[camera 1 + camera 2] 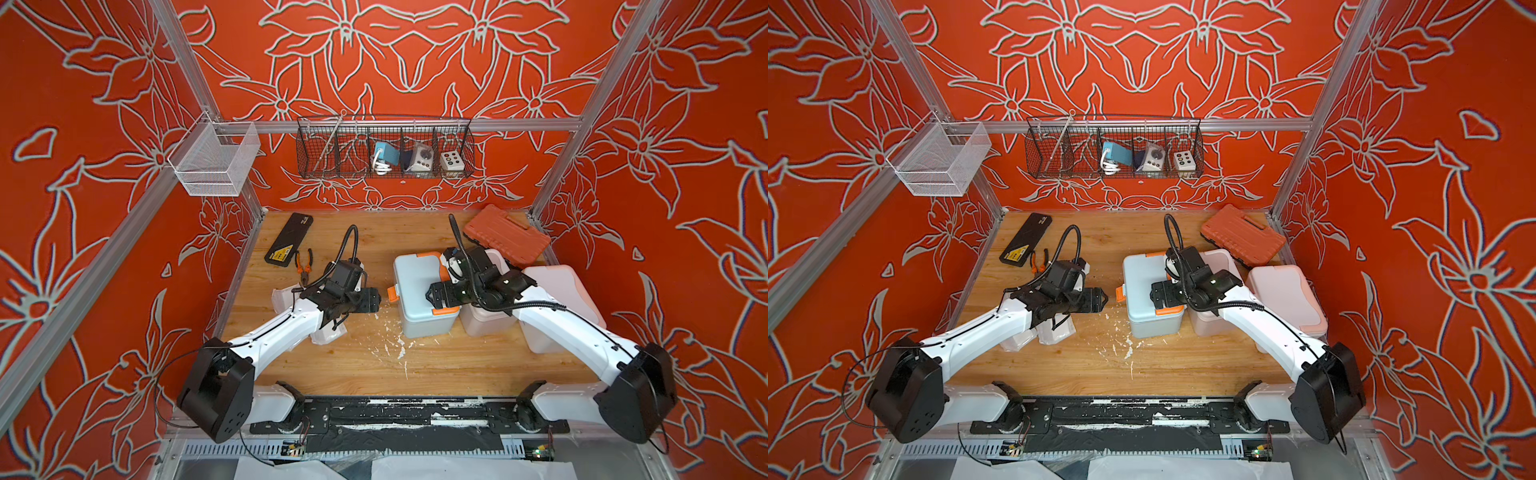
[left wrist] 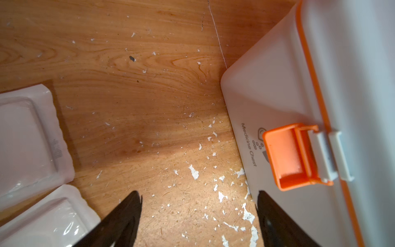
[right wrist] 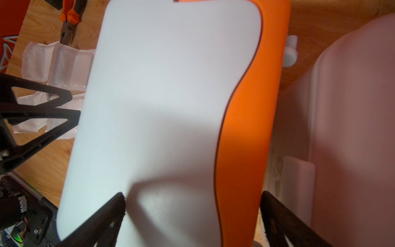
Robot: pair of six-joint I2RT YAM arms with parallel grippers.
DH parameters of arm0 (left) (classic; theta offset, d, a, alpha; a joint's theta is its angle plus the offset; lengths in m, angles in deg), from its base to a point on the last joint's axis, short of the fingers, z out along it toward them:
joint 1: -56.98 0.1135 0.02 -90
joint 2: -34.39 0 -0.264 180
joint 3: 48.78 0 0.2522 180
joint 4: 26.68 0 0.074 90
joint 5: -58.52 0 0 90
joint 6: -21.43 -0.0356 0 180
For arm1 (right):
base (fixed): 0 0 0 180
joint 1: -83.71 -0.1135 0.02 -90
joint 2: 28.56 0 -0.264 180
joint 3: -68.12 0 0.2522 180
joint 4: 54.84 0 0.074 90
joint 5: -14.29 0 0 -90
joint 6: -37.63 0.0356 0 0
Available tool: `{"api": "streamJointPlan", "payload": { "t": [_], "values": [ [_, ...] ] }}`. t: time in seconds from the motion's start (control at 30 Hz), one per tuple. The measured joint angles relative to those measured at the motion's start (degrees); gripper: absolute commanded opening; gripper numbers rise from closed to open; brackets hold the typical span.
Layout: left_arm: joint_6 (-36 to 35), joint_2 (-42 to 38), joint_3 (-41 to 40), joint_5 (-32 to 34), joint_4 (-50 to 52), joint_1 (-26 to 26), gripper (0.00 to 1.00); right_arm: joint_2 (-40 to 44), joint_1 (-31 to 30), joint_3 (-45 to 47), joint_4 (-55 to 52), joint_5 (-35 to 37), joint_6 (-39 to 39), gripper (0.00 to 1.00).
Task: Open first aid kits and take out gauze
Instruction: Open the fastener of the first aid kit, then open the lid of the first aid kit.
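The lettering (image 2: 249, 144) on the front wall of the blue-grey kit (image 1: 417, 286) reads "Medicine Chest", beside a small logo half hidden by the orange latch (image 2: 288, 156). The black case (image 1: 289, 239) at 11 o'clock carries a yellow label (image 1: 280, 254), its print too small to read.

The blue-grey kit stands just off the centre of the counter (image 1: 457, 365) toward 3 o'clock. Its lid is down and its latch side faces 9 o'clock. The latch is swung outward, hollow side showing. The pale pink kit (image 1: 478, 322) sits just beside it at 3 o'clock, and the white/peach kit (image 1: 565, 291) lies beyond, near the counter's 3 o'clock edge. The orange-red tool case (image 1: 505, 237) fills the 1 o'clock corner close behind them.

The gauze packets (image 2: 27, 139) lie at 9 o'clock in clear wrapping, partly under the left arm.

The left pincer (image 2: 198, 194) is released, with only bare wood between its jaws; its tips are near the latch but apart from it. The right pincer (image 3: 192, 195) hangs over the blue-grey lid, spread wide and grasping nothing. One tip is above the grey surface, the other past the orange band (image 3: 252, 107) toward the pale pink kit. Whether it touches the lid I cannot tell.

Between gauze and kit the wood carries only white flecks (image 1: 390, 345), and the 6 o'clock front is open. Pliers (image 1: 304, 266) lie at 10 o'clock, just beside the black case.
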Motion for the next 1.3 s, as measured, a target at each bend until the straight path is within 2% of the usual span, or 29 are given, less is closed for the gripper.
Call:
{"api": "streamJointPlan", "payload": {
  "t": [0.4, 0.6, 0.83, 1.13, 1.3],
  "values": [
    [6.4, -7.3, -1.5, -17.6, -9.8, 1.6, 0.97, 0.5, 0.0, -2.0, -4.8, 0.6, -2.1, 0.98],
    [10.8, -8.6, -2.8, -23.7, -14.4, 2.8, 0.98, 1.6, 2.9, -4.4, -7.8, 1.1, -3.7, 0.95],
    [16.0, -8.0, -3.4, -26.8, -19.0, 3.0, 0.98, 1.5, 8.5, -5.2, -8.2, -2.7, -4.7, 0.93],
    [19.2, -2.9, -3.4, -27.8, -24.4, 3.8, 0.98, -3.5, 8.7, -5.7, -8.7, -10.4, -5.7, 0.89],
    [20.7, 1.9, -2.6, -30.8, -26.2, 4.1, 0.97, -3.8, 8.7, -5.5, -8.6, -15.2, -5.7, 0.86]
  ]
}}
